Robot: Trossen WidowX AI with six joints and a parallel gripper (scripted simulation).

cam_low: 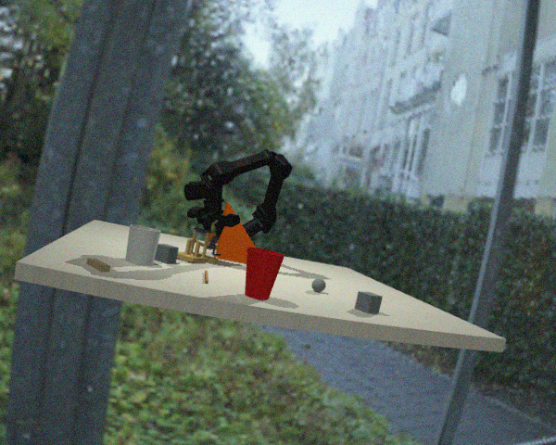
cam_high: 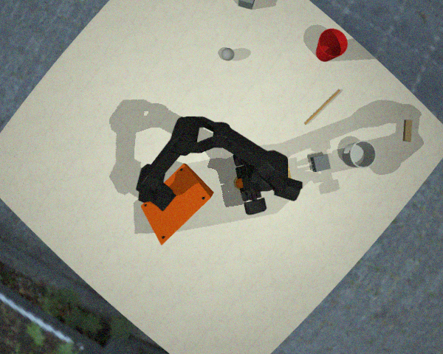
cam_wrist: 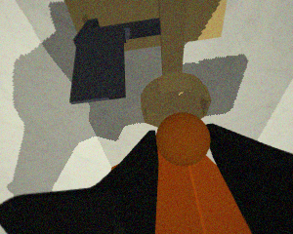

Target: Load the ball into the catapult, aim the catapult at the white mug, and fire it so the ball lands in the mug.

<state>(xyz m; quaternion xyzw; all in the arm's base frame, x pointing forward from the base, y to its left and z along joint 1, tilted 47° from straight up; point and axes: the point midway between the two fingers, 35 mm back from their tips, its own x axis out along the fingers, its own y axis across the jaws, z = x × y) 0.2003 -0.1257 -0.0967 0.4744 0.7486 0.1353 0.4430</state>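
Observation:
My gripper (cam_wrist: pixel 180 133) is shut on the orange ball (cam_wrist: pixel 184 140) (cam_high: pixel 238 183). In the wrist view the ball overlaps the near edge of the catapult's round cup (cam_wrist: pixel 168 97); its height above the cup is hard to tell. The wooden catapult (cam_low: pixel 192 257) (cam_wrist: pixel 172 56) stands on the table below the gripper, mostly hidden by the arm in the top view. A dark part (cam_wrist: pixel 100 68) sits beside its throwing arm. The white mug (cam_high: pixel 356 154) (cam_low: pixel 142 247) stands upright beyond the catapult, on the side away from the orange panel.
A grey block (cam_high: pixel 320 162) (cam_low: pixel 166 253) stands between catapult and mug. The orange panel (cam_high: pixel 179 213) (cam_low: pixel 234 244) is by the arm's base. A red cup (cam_high: pixel 330 43) (cam_low: pixel 264 275), grey ball (cam_high: pixel 227 54) (cam_low: pixel 318 285), thin stick (cam_high: pixel 323 106), wooden block (cam_high: pixel 407 130) and another grey block (cam_low: pixel 368 302) lie farther out.

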